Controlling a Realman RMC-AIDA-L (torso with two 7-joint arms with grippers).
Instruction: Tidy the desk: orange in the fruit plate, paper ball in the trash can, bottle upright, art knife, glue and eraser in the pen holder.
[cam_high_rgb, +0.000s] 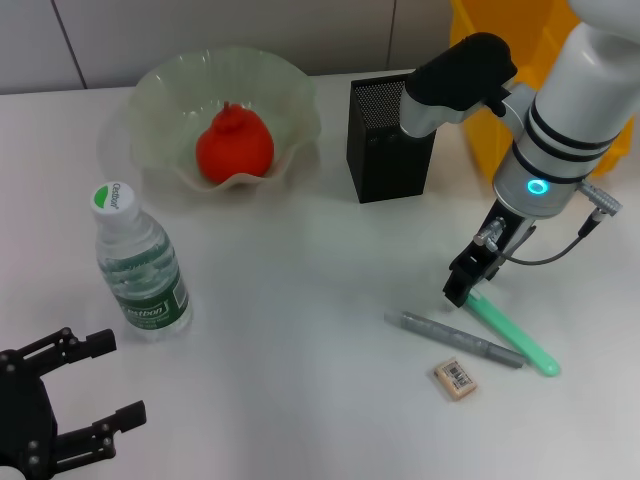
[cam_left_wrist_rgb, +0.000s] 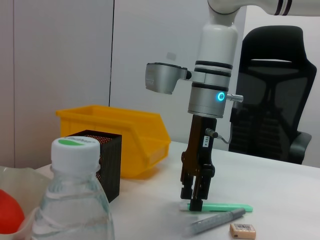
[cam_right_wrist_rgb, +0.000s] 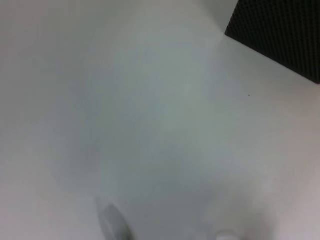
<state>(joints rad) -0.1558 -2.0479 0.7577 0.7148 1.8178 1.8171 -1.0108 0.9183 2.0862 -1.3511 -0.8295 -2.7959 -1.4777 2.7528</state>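
Right gripper (cam_high_rgb: 468, 290) down on green stick's (cam_high_rgb: 515, 335) end, jaws around it. Left gripper (cam_high_rgb: 95, 390) open, idle. Bottle (cam_high_rgb: 140, 265) upright, label readable. Eraser (cam_high_rgb: 455, 380) barcode up. Orange (cam_high_rgb: 233, 147) in plate (cam_high_rgb: 150, 95).

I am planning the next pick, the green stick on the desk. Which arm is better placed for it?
The right arm. Its gripper is already down at one end of the green stick, near the pen holder. The left gripper is open at the near left corner, in front of the upright bottle.
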